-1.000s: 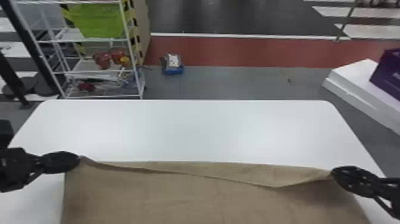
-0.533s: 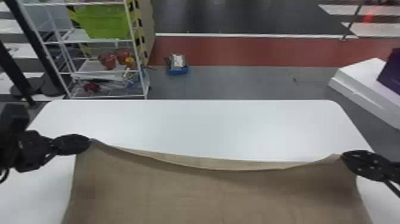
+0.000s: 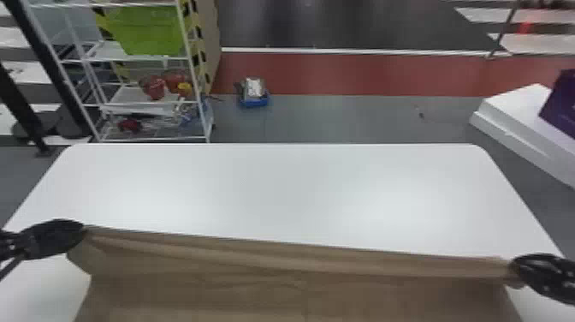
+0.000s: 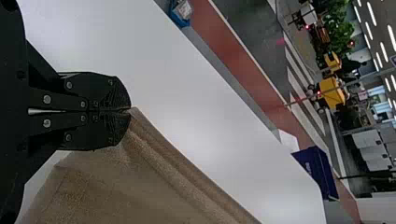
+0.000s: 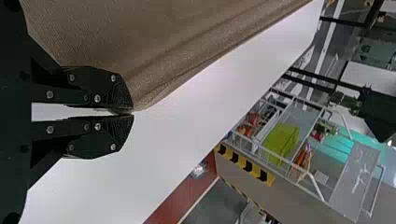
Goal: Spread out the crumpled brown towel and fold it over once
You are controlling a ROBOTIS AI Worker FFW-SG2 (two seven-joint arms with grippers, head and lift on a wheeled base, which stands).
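Your left gripper has its fingers pressed together at the tips, pinching one corner of the brown towel. Your right gripper is closed down the same way on another corner, its fingertips meeting at the cloth. Between the two, the towel's far edge runs across in a long, soft fold, with shallow creases below it. That edge looks lifted off the table, though from the head view you can't be sure by how much. The rest of the towel spreads toward you over the near part of the white table and out of the head view's bottom edge.

Beyond the table, on the left, you have a white wire rack holding a green bin. A small blue tray sits on the floor near the rack, and a purple box rests on a white block over on the right.
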